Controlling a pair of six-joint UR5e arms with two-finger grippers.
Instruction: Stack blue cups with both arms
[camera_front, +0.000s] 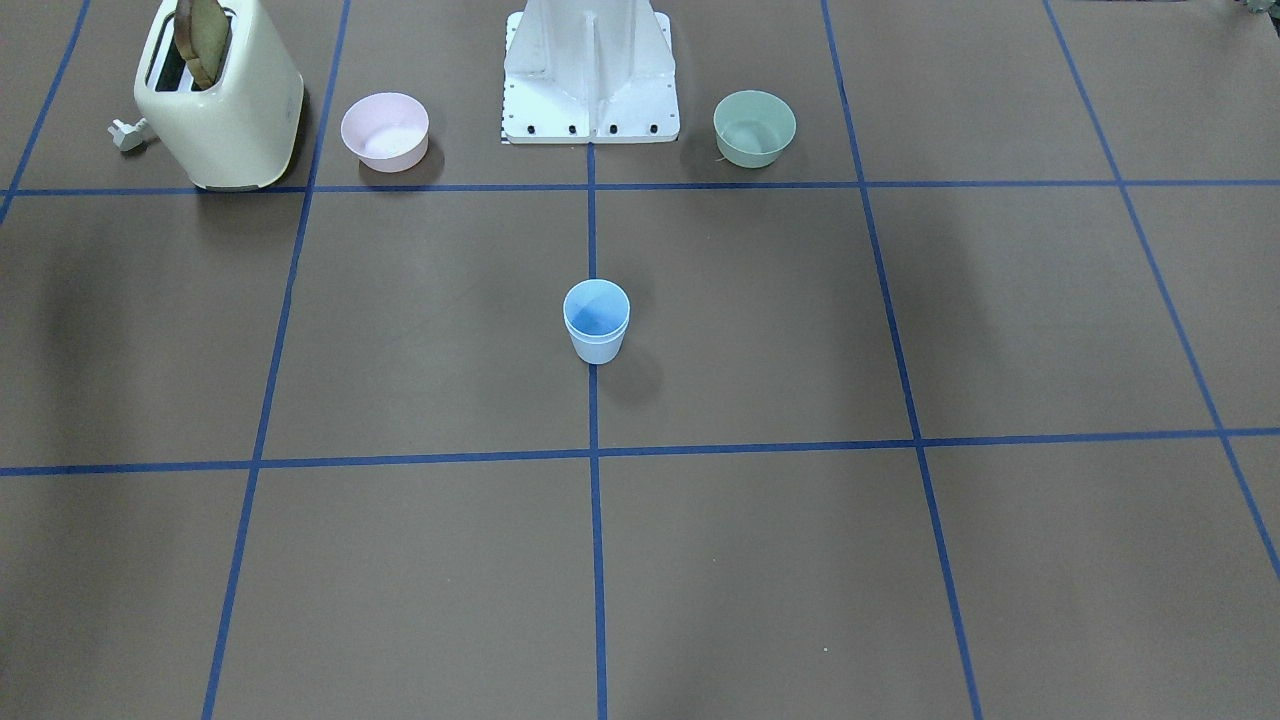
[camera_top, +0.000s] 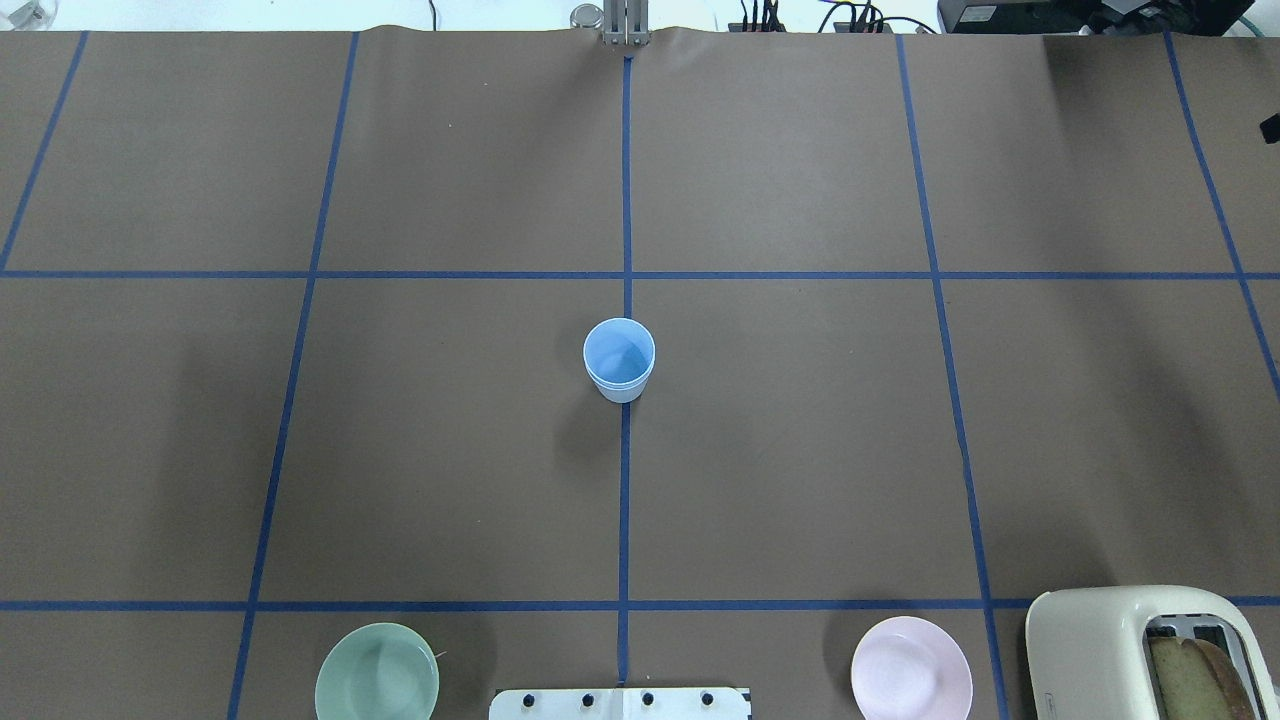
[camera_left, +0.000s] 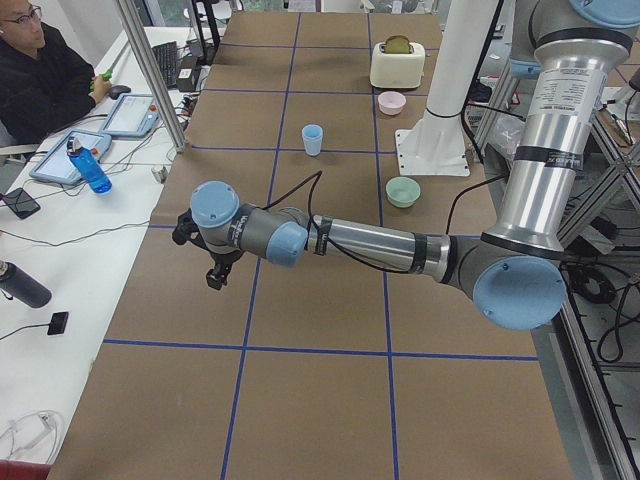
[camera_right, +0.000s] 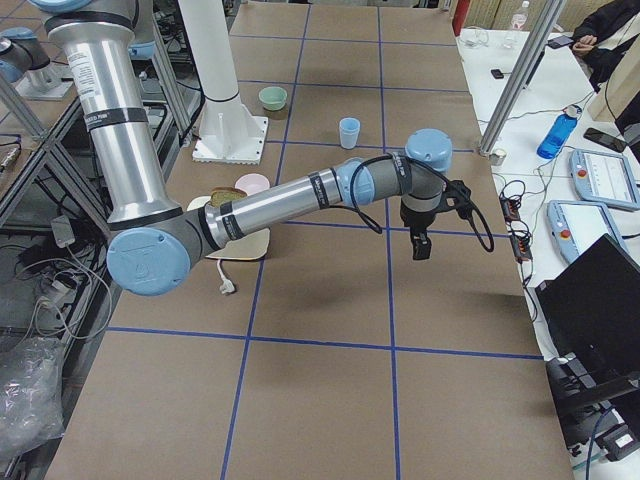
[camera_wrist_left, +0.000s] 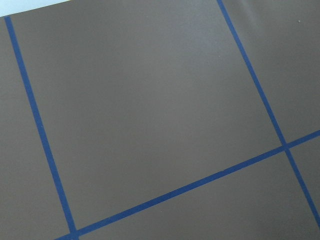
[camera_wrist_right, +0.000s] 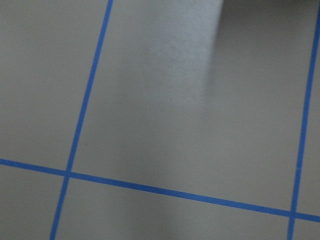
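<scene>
The blue cups (camera_front: 596, 322) stand upright on the centre line of the brown table, one nested inside the other, with two rims showing. They also show in the overhead view (camera_top: 619, 360) and far off in both side views (camera_left: 313, 139) (camera_right: 349, 132). My left gripper (camera_left: 213, 278) hangs over the table's left end, far from the cups. My right gripper (camera_right: 421, 247) hangs over the right end, also far from them. Both show only in the side views, and they are open. The wrist views show only bare table and blue tape.
A cream toaster (camera_front: 220, 95) with a bread slice, a pink bowl (camera_front: 385, 130) and a mint-green bowl (camera_front: 754, 127) stand beside the white base (camera_front: 590, 75). An operator (camera_left: 40, 70) sits at a side desk with tablets and a bottle.
</scene>
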